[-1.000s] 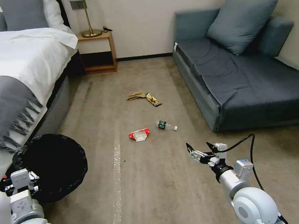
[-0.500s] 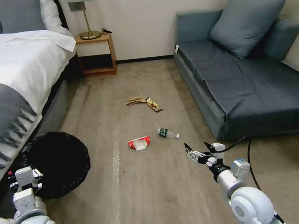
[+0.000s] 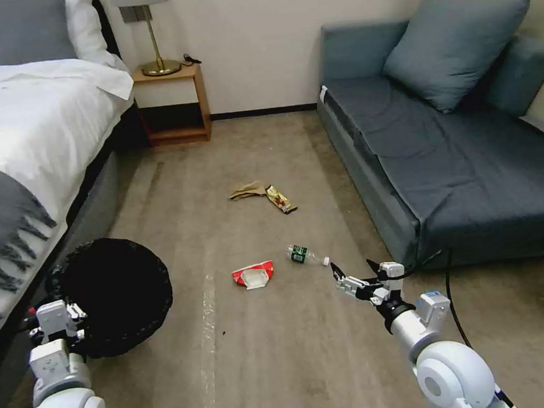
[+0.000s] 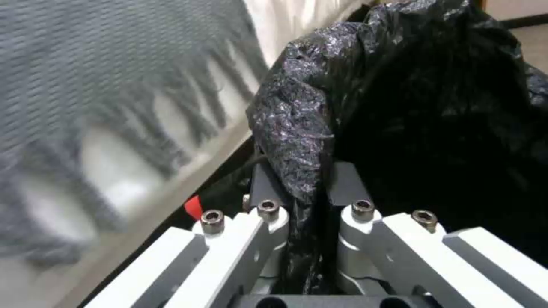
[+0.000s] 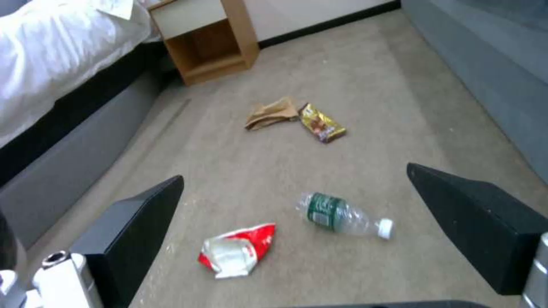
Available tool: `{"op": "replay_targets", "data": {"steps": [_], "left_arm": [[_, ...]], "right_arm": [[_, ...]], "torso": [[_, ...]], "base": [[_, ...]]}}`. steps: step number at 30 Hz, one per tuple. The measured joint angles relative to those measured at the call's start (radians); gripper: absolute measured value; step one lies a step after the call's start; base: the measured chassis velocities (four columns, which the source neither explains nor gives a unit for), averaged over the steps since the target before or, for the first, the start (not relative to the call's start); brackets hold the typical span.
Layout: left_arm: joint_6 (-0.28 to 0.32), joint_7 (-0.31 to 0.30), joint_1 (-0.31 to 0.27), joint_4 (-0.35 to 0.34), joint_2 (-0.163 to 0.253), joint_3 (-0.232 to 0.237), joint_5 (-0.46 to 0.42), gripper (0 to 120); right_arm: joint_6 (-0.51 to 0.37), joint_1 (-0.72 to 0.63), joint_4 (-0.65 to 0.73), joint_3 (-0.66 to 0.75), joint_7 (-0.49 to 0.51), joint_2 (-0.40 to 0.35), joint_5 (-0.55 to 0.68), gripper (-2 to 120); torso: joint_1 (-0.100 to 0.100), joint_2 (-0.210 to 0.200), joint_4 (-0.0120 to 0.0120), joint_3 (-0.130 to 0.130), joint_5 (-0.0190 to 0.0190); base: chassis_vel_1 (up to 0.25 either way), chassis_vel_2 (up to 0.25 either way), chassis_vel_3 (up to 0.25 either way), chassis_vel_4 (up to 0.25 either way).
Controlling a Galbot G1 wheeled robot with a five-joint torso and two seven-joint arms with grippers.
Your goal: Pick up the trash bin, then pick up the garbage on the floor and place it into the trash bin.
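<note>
Left gripper (image 4: 320, 188): clamped on the bin's rim, one finger either side of the bag-covered edge, holding the bin at the bed's side.
Right gripper (image 3: 353, 271): fingers spread wide, nothing between them, hanging above the carpet just on the robot's side of the bottle, tips pointing toward it.
Bin (image 3: 113, 293): black, round, lined with a crinkly black bag (image 4: 297, 111), mouth tipped toward the camera in the head view; it sits at the near corner of the bed, well to the left of the bottle.
Bottle (image 3: 306, 255): clear, green label, white cap, lying flat on the carpet with the cap end toward the sofa; in the right wrist view it lies between the two black fingertips (image 5: 134, 226), out ahead of them.
Red-white wrapper (image 3: 253, 275): crumpled, on the carpet just left of the bottle, apart from it, a touch closer to the robot.
Gold wrapper (image 3: 281, 198): flat on the carpet, farther off beyond the bottle, toward the nightstand.
Tan paper (image 3: 247, 190): crumpled, touching or nearly touching the gold wrapper on its left; can't tell which.
Carpet (image 3: 282, 352): beige, with a pale streak running away from the robot, left of the red-white wrapper.
Bed (image 3: 36, 121): left of the bottle, white sheets, grey fringed throw over the near end.
Sofa (image 3: 455, 154): blue-grey, right of the bottle, cushions at the far end.
Nightstand (image 3: 172, 102): wooden, against the far wall beyond the bottle, beside the bed's head, a brass lamp (image 3: 151, 32) on top.
</note>
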Motion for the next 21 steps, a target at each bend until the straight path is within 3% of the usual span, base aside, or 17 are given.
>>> {"op": "replay_targets", "data": {"steps": [21], "left_arm": [[-0.013,0.007,-0.023,0.031,0.011,0.003,-0.007,7]], "right_arm": [[0.005,0.019,-0.034,-0.024,-0.020,0.016,-0.033,100]], "torso": [[0.000,0.000,0.0000,0.000,0.0000]], "base": [[-0.118,0.118,0.118,-0.115]]}}
